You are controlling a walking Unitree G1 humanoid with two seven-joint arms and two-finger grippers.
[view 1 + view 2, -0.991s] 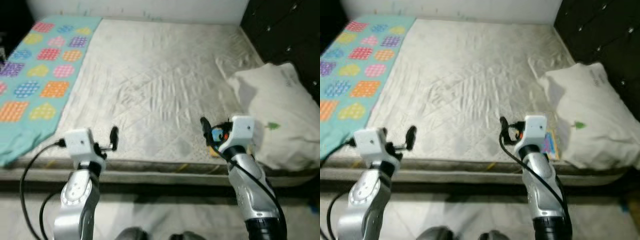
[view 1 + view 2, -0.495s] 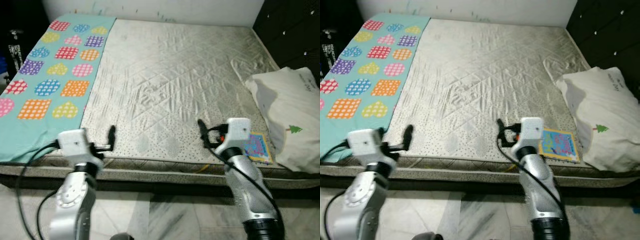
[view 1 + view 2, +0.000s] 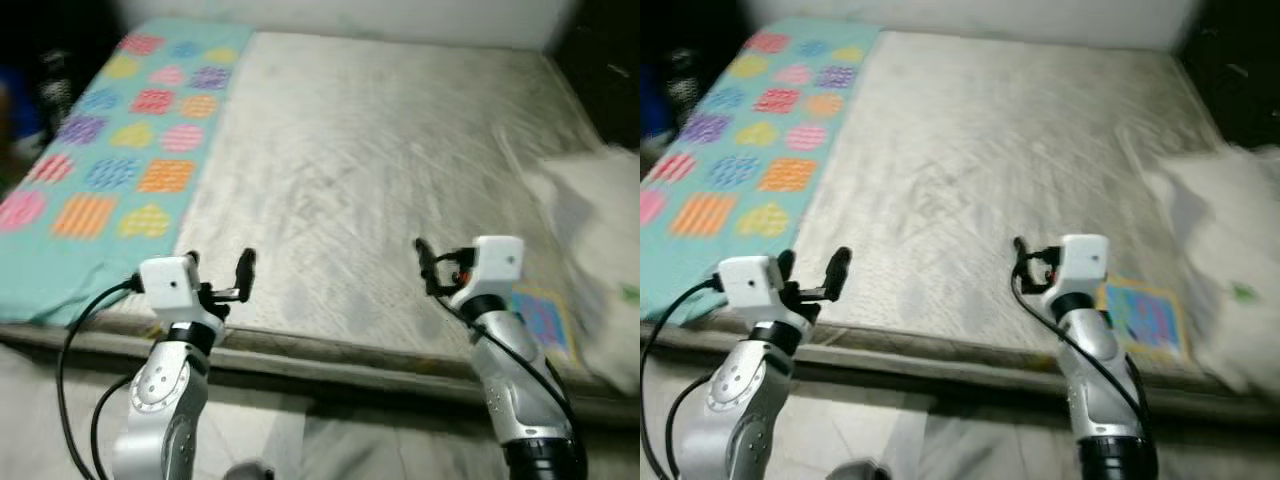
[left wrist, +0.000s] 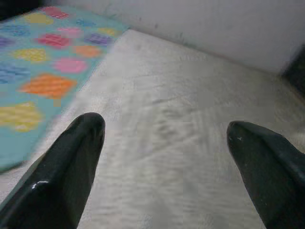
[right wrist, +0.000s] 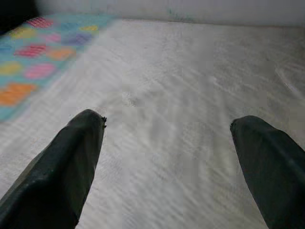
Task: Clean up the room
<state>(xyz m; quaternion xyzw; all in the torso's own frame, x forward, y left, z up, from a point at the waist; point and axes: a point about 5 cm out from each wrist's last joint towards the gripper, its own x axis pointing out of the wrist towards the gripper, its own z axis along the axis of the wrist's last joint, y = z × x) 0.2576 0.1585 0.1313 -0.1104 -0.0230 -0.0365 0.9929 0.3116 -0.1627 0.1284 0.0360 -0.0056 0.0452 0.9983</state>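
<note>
Nearest the camera, pale marbled floor (image 3: 330, 440) runs along the foot of the bed, with both silver arms raised over it. The left gripper (image 3: 232, 278) hangs just over the bed's near edge towards its left corner, fingers spread wide with nothing between them; in the left wrist view the two black fingertips (image 4: 76, 157) stand well apart over bare mattress. The right gripper (image 3: 1019, 268) hovers over the near edge right of the middle, also spread and empty, its fingertips (image 5: 71, 157) wide apart in the right wrist view.

Just beside the right arm, on the mattress near the bed's near right corner, lies a flat, square, brightly coloured picture book (image 3: 1145, 318), blue with small multicoloured patches. It lies to the right of the right gripper and apart from it. Touching or nearly touching the book's far right side is a large white pillow (image 3: 600, 215) with a small green mark, blurred, resting against the bed's right edge.

The wide grey-white quilted mattress (image 3: 370, 150) is rumpled in the middle, and stretches open from the near edge to the far edge between the grippers. Along the bed's left edge, from the near left corner to the far left corner, lies a turquoise blanket (image 3: 110, 150) printed with coloured heart and square patches; its near end droops over the near edge.

Beyond the far edge stands a white wall (image 3: 970, 15). Dark, blurred shapes sit beyond the bed's left edge and far right corner; what they are I cannot tell.
</note>
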